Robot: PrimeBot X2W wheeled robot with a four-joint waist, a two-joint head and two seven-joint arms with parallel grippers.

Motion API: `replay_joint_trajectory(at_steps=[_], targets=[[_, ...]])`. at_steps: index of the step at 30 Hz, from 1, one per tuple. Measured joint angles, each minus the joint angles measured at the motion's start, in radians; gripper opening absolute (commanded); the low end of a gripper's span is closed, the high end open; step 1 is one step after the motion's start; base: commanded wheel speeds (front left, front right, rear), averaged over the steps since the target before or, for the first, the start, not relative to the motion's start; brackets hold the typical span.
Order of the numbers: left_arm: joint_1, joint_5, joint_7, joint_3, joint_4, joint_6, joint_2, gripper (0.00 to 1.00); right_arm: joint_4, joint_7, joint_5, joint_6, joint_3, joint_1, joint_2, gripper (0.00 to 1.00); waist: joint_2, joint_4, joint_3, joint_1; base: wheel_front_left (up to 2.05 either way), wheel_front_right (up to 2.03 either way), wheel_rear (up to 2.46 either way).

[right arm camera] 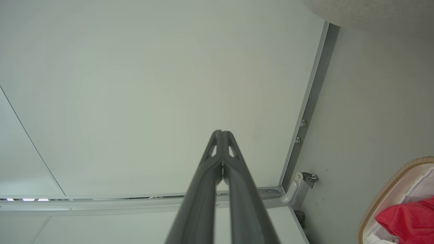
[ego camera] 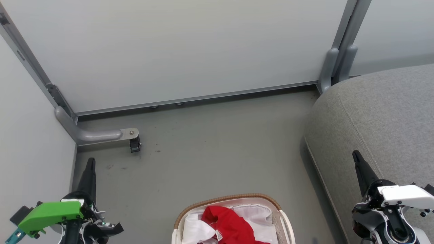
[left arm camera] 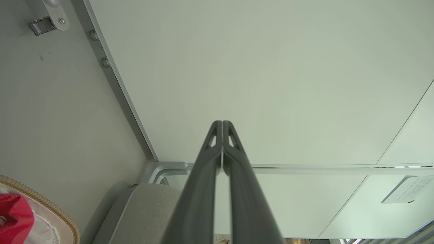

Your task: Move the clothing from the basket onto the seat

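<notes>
head: clothing (ego camera: 229, 223) in basket (ego camera: 230, 197) on floor (ego camera: 210, 142); seat (ego camera: 383, 112) at right, no red on the part we see; left hand (ego camera: 90, 162), right hand (ego camera: 356, 155) both apart from basket.
left wrist: left hand pressed together, empty.
right wrist: right hand pressed together, empty.
progress: we judge nothing moved yet; whole transfer left.

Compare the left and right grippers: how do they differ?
The left gripper wears a green cover, the right gripper a white cover. The left gripper shows against the floor by the wall panel, the right gripper against the sofa. Both are shut, empty and pointing up the head view.
</notes>
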Motion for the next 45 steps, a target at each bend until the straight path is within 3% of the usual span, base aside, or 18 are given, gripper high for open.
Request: replay_joint_trajectory(at_steps=[37,38,45], targets=[[0.000,0.000,0.000,0.000,0.000,0.000,0.000,0.00,0.000,0.000,0.000,0.000,0.000,0.000,0.000,0.00,0.0000,0.000,0.000,0.0000,0.00,0.00,0.00],[0.000,0.000,0.000,0.000,0.000,0.000,0.000,1.00,0.000,0.000,0.000,0.000,0.000,0.000,0.000,1.00,0.0000,0.000,0.000,0.0000,0.00,0.00,0.00],[0.049,0.000,-0.006,-0.016,0.055,0.001,-0.009,1.00,0.054,-0.007,-0.002,0.000,0.008,0.036,0.020,1.00,0.0000,0.000,0.000,0.0000,0.00,0.00,0.00]])
